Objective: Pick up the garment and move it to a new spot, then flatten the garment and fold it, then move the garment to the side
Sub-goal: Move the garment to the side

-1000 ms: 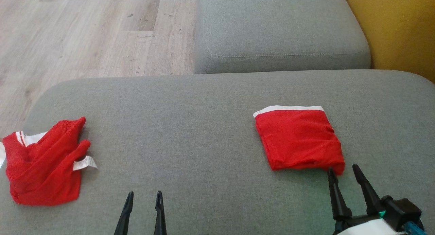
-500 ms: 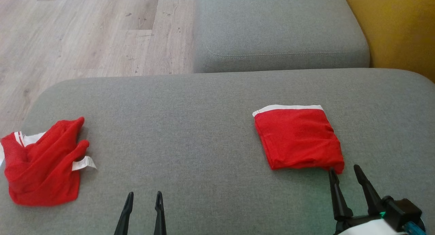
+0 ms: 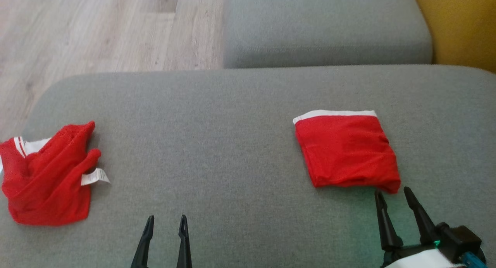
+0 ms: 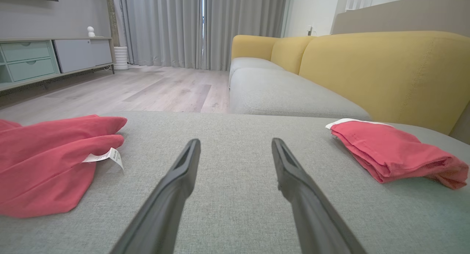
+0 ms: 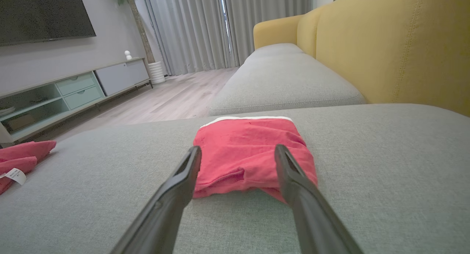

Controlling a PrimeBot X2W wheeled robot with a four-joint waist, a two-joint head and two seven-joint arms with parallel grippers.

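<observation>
- Garments lie well apart on the grey fabric sofa seat (image 3: 217, 144): a folded red cloth square with a white band (image 3: 345, 152) toward the right, and a crumpled red garment with a white label (image 3: 46, 179) at the left edge.
- Wide bare fabric lies between them.
- Left gripper (image 3: 166, 218) hangs spread and empty over the near middle.
- Right gripper (image 3: 392, 191), also spread and holding nothing, has its tips just beside the folded square's near right corner.
- Beyond the far edge are pale wooden floor (image 3: 97, 31) and a second grey cushion (image 3: 325, 28).
</observation>
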